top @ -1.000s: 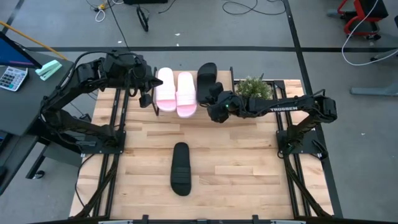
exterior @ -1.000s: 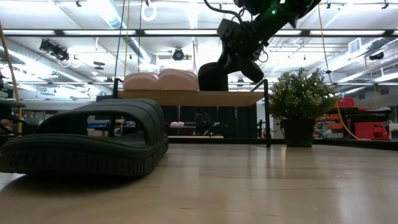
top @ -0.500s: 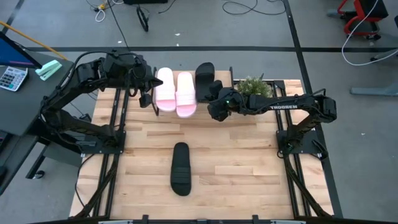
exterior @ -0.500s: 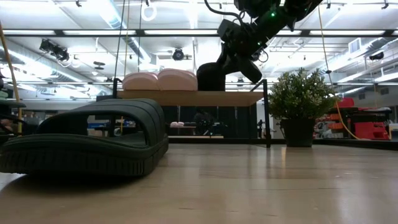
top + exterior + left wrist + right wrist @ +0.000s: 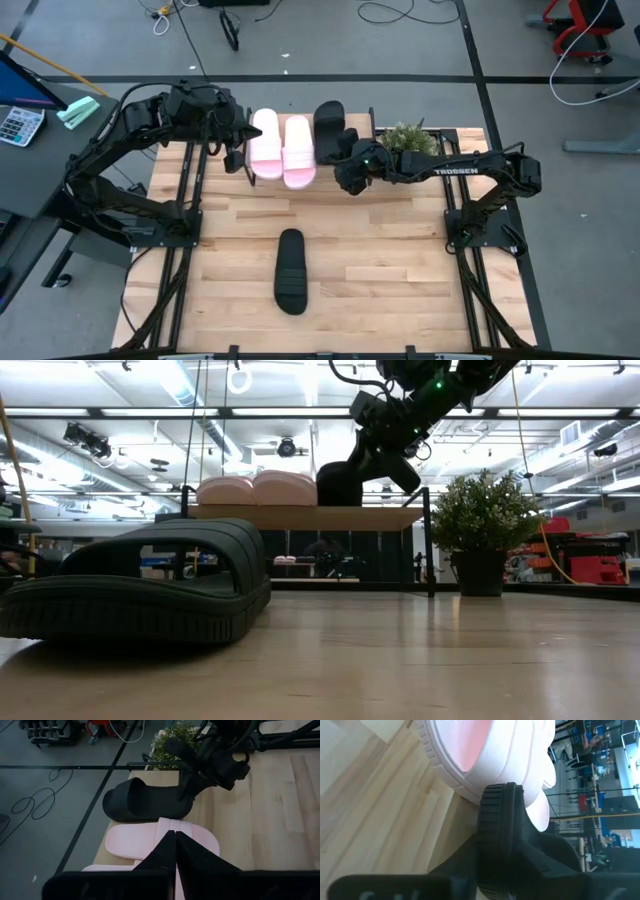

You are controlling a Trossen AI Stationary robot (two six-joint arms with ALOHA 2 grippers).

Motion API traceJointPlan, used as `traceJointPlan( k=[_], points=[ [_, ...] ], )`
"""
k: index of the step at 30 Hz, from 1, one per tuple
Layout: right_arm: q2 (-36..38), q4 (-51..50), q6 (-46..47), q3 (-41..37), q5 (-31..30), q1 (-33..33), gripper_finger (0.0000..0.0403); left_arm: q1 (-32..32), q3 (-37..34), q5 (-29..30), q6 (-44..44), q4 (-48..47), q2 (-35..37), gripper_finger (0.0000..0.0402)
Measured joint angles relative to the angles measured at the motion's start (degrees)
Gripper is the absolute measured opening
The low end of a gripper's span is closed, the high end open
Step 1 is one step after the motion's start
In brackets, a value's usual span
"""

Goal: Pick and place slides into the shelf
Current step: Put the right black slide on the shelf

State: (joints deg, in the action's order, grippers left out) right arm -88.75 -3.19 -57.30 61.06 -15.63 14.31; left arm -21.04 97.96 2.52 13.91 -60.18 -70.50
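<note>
The shelf (image 5: 310,517) stands at the table's far edge. Both pale pink slides (image 5: 283,148) lie side by side on its plank top. A black slide (image 5: 330,120) rests on the plank to their right, and my right gripper (image 5: 348,160) is opening at its near end. The second black slide (image 5: 290,270) lies sole down on the table's middle and fills the low view's left (image 5: 140,595). My left gripper (image 5: 232,152) is shut and hangs just left of the pink pair, touching nothing that shows. My right gripper straddles the black slide's heel end (image 5: 186,806), one finger above the footbed and one below the ribbed sole edge (image 5: 500,835). It comes slanting down from the table's right and near side. The slide lies along the shelf top, strap end toward the far edge.
A small potted plant (image 5: 408,140) stands right of the shelf, close under my right arm. Dark rails run along both table sides. Open tabletop surrounds the lone black slide.
My right gripper has barely moved and is opening, with the black slide still on the shelf top beside the pink pair. My left arm has kept still.
</note>
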Motion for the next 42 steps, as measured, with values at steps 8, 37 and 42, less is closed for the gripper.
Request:
traceJointPlan(
  k=[8, 37, 42],
  points=[
    [0.0, -0.4, 1.0, 0.0, 0.0, 0.3, 0.0161, 0.0, 0.0, 0.0, -0.2, 0.0, 0.0, 0.0027],
    [0.0, -5.2, 15.1, 0.0, 4.2, 2.9, 0.0172, 0.0, 0.0, 0.0, -1.3, -0.1, 0.0, 0.0016],
    [0.0, -5.3, 15.4, 0.0, 4.1, 3.2, 0.0172, 0.0, 0.0, 0.0, -1.3, -0.1, 0.0, 0.0023]
  ],
)
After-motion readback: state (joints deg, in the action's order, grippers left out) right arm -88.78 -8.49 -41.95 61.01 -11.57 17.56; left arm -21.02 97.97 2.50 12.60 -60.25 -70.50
